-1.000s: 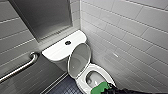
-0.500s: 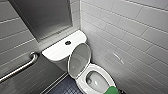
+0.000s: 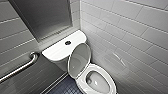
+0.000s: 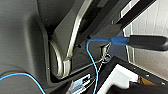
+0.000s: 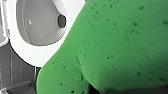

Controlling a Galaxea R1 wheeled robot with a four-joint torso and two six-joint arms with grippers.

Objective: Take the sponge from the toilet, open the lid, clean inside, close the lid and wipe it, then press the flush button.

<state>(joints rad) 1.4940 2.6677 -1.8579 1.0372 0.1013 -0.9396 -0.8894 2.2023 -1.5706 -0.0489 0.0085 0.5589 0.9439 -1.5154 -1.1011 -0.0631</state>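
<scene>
One right tool [image 5: 105, 90] squeezes the sponge [image 5: 112, 45] beside the open toilet [image 5: 25, 53] and should rub all round inside.

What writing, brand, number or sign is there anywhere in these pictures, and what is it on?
No text can be read anywhere.
Toilet, lid, flush button: no marks visible.
Sponge: plain green, no print.
Pale tag near the blue cable, left wrist view: may carry print, too blurred to read.
</scene>
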